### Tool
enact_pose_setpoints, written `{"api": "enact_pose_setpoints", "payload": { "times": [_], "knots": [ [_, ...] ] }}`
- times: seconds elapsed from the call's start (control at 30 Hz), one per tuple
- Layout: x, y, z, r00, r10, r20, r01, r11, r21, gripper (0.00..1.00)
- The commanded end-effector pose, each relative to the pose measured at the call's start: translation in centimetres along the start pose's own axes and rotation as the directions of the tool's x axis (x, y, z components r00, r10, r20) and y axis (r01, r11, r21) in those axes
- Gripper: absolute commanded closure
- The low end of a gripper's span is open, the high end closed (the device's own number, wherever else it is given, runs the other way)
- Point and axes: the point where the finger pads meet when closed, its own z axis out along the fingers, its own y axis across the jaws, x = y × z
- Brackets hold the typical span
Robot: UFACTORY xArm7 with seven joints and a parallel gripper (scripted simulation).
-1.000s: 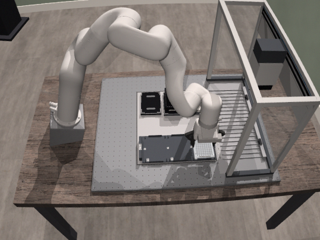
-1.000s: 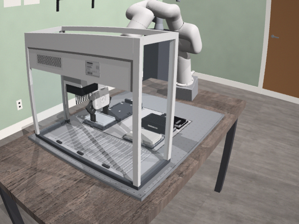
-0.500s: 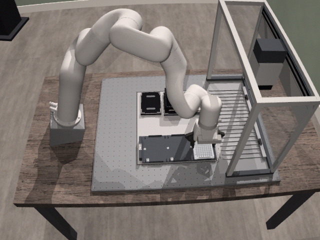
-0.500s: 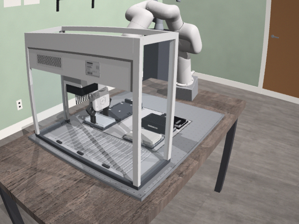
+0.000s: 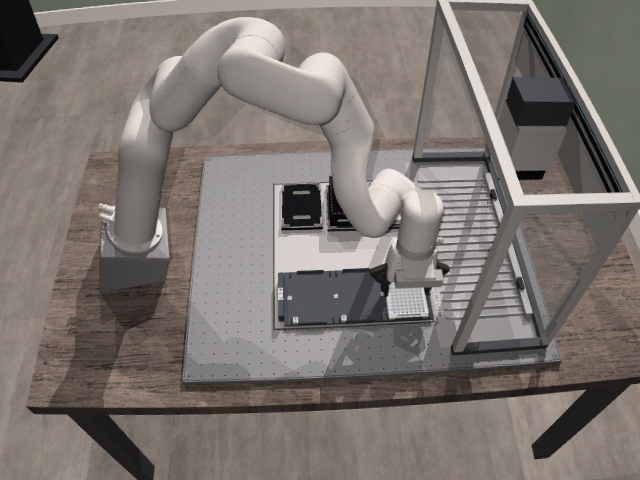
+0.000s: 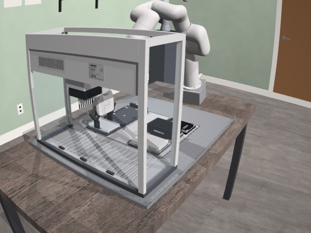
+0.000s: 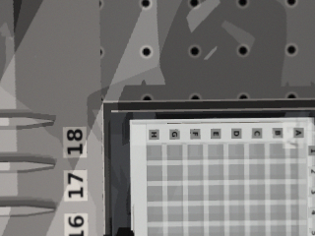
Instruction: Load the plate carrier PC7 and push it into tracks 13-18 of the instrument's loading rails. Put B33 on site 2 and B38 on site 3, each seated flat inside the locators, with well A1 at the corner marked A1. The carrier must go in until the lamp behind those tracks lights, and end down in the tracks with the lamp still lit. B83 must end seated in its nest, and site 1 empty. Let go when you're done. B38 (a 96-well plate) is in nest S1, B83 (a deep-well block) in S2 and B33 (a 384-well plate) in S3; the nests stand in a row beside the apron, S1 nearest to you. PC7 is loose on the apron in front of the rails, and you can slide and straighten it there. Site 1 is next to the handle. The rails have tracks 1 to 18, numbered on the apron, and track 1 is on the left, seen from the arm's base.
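Observation:
The carrier PC7 (image 5: 315, 305) (image 6: 127, 113) (image 7: 117, 172) lies on the apron in front of the rails, handle toward the arm's base. The clear plate B38 (image 5: 408, 303) (image 6: 110, 125) (image 7: 226, 189) is at site 3, the end by the rails; whether it is fully seated cannot be told. Its letter A is at the right in the wrist view. My gripper (image 5: 408, 289) (image 6: 103, 121) is shut on B38 from two opposite sides. Sites 1 and 2 are empty. B83 (image 6: 162, 126), black, stands in S2. B33 (image 6: 149, 142), white, is in S3. Nest S1 (image 5: 301, 205) is empty.
The loading rails (image 5: 467, 227) (image 6: 100, 155) lie beyond the carrier, inside the instrument's frame (image 5: 478, 289) (image 6: 143, 150). Dark lamps (image 5: 520, 283) (image 6: 83, 159) sit behind the tracks. A pipetting head (image 5: 540, 111) hangs above. Track label 18 (image 7: 75, 142) is beside the carrier's end.

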Motion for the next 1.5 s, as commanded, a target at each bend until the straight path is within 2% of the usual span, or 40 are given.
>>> {"api": "enact_pose_setpoints", "payload": {
  "times": [0.0,1.07,1.47],
  "knots": [
    [0.1,-0.2,-0.2,1.000,0.000,-0.002,0.000,1.000,0.005,0.00],
    [0.1,-0.2,-0.2,1.000,0.000,-0.002,0.000,1.000,0.006,0.00],
    [0.1,-0.2,-2.2,1.000,0.000,-0.002,0.000,1.000,0.006,0.00]
  ]
}}
